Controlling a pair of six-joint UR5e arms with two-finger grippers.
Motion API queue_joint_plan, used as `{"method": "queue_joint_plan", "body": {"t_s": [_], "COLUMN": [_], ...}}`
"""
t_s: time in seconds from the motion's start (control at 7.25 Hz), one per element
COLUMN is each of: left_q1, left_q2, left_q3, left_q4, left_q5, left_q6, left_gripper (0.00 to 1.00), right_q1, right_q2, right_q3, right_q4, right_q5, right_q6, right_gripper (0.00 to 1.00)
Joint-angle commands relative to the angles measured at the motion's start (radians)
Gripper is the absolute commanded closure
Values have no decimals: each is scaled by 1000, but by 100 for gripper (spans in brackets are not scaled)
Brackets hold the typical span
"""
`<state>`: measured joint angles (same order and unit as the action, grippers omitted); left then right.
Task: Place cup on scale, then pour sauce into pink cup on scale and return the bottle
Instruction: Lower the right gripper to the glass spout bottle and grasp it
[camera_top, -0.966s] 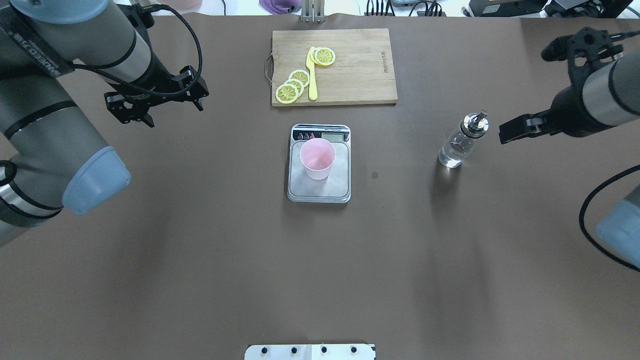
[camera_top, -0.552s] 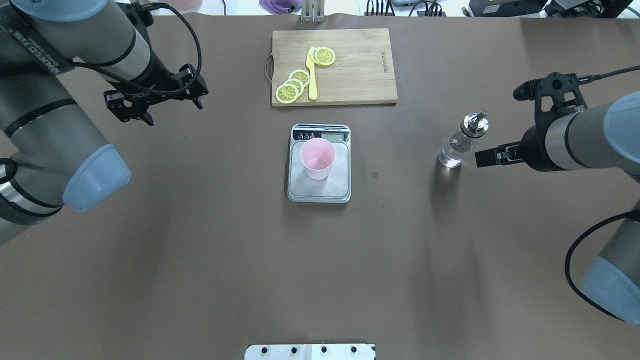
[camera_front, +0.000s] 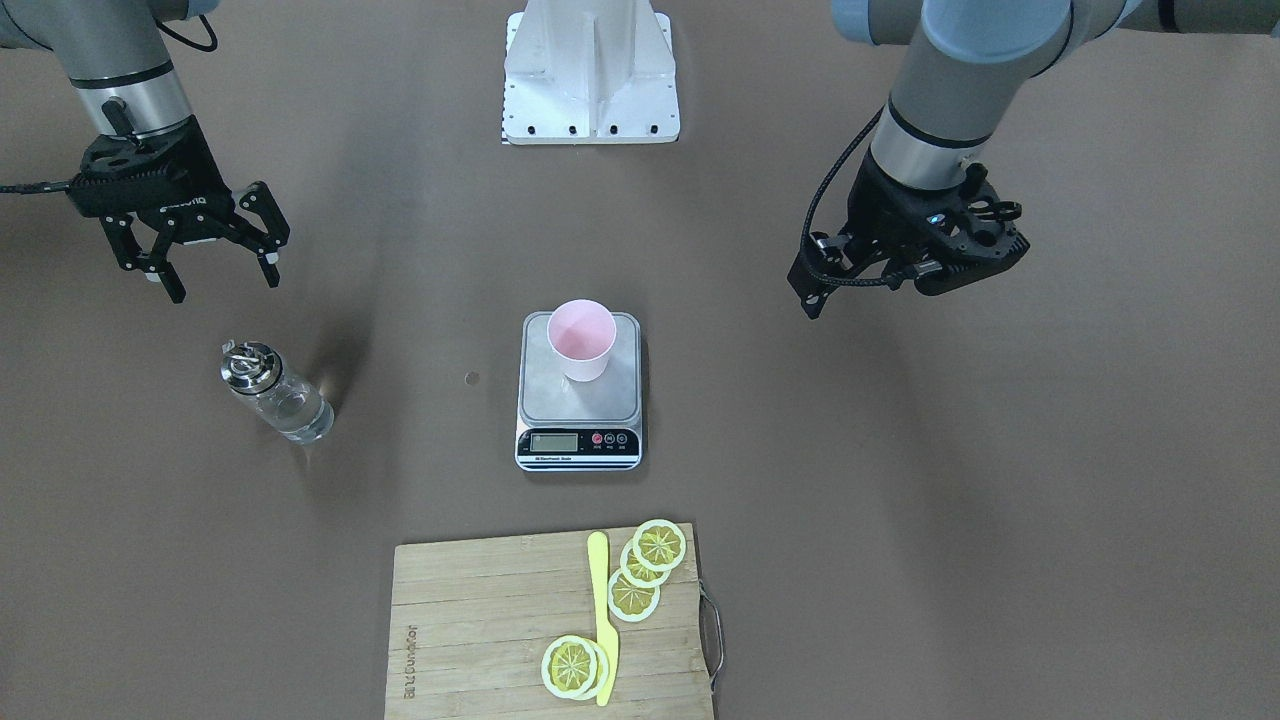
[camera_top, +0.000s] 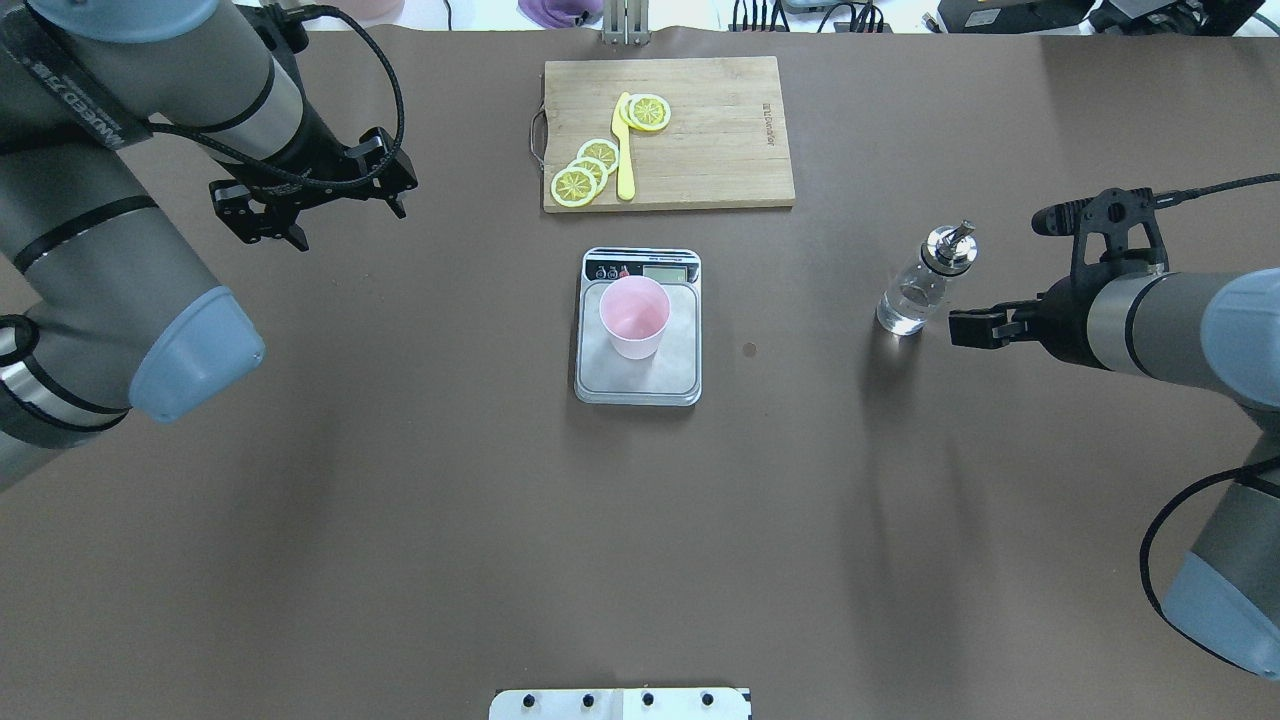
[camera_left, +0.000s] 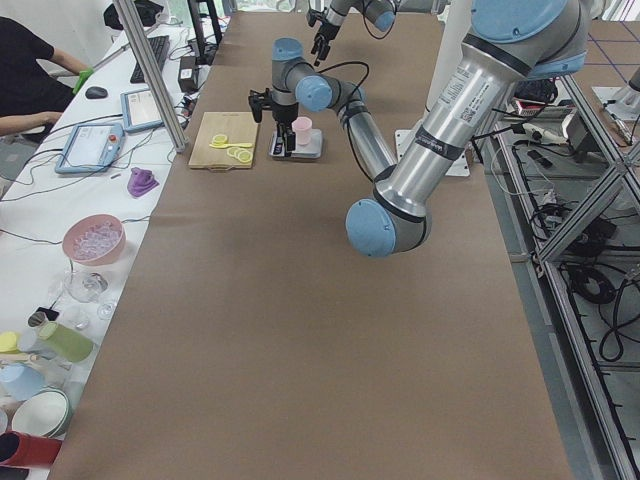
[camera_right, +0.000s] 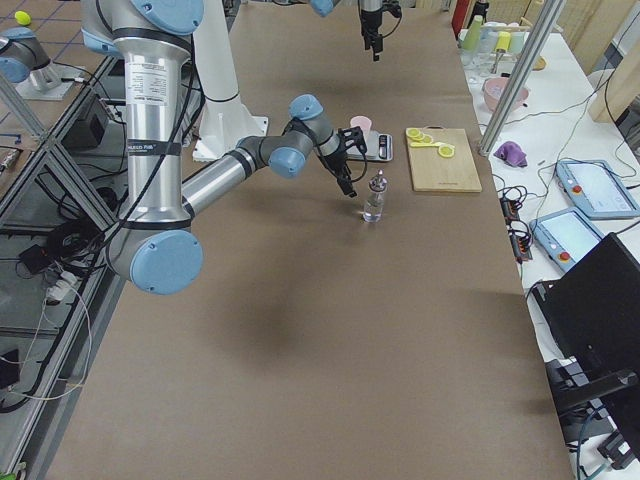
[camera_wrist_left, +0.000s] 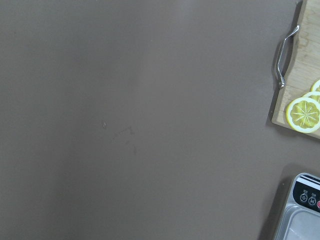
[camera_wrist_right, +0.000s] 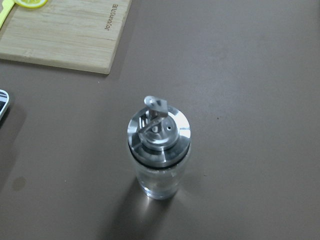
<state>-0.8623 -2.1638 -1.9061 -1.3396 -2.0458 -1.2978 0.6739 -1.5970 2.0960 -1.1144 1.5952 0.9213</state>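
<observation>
The pale pink cup stands upright on the silver scale at mid-table; both also show in the front view, the cup on the scale. The clear glass bottle with its silver spout cap stands upright to the right, holding clear sauce; it fills the centre of the right wrist view. My right gripper is open and empty, just right of the bottle, not touching it; the front view shows its jaws spread. My left gripper is open and empty, far left of the scale.
A wooden cutting board at the back holds lemon slices and a yellow knife. The robot's white base plate is at the near edge. The left wrist view shows bare brown table, the board's handle and a scale corner.
My right gripper has come down, to about the height of the bottle's cap, close beside it. The left arm has barely moved.
</observation>
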Motion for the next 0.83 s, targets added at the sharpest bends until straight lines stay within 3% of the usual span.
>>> {"method": "queue_joint_plan", "body": {"t_s": [0.0, 0.41, 0.69], "left_q1": [0, 0, 0], "left_q2": [-1, -1, -2], "left_q3": [5, 12, 12], "left_q4": [-1, -3, -3], "left_q5": [0, 0, 0], "left_q6": [0, 0, 0], "left_gripper": [2, 2, 2], "right_q1": [-33, -72, -118], "right_q2": [-1, -6, 0], "right_q3": [-83, -249, -263], "right_q4": [173, 434, 443], "right_q5": [-88, -179, -260], "right_q6": [2, 1, 1], "right_gripper": [4, 2, 2]}}
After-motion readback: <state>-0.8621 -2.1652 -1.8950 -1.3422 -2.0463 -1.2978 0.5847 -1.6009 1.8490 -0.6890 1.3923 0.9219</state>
